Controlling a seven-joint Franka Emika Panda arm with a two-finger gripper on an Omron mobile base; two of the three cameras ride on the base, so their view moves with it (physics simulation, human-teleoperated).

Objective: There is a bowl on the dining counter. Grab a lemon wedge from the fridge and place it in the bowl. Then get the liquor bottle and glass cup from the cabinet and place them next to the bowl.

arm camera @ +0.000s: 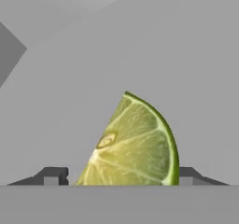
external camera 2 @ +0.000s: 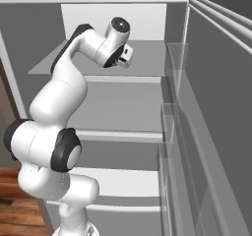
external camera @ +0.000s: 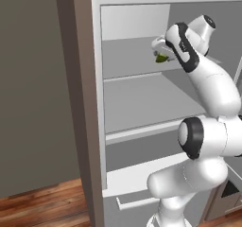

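Observation:
The fridge (external camera: 142, 103) stands open, and my arm reaches onto its upper pale shelf (external camera: 127, 56). There the lemon wedge (external camera: 162, 57), small and yellow-green, lies under my gripper (external camera: 159, 51). In the hand view the lemon wedge (arm camera: 135, 143) stands with its cut face toward the camera and its green rind on the right. My gripper (arm camera: 122, 176) is open around it. The right fingertip (arm camera: 187, 173) is close against the rind, and the left fingertip (arm camera: 55, 174) stands a small gap away. The bowl, liquor bottle, glass cup and cabinet are out of view.
The open fridge door (external camera 2: 206, 132) with clear door bins stands close on the right of the arm. The fridge's side wall (external camera: 82, 103) rises on the left. Lower shelves (external camera 2: 123, 134) lie below the arm. Wooden floor (external camera: 42, 202) shows at the lower left.

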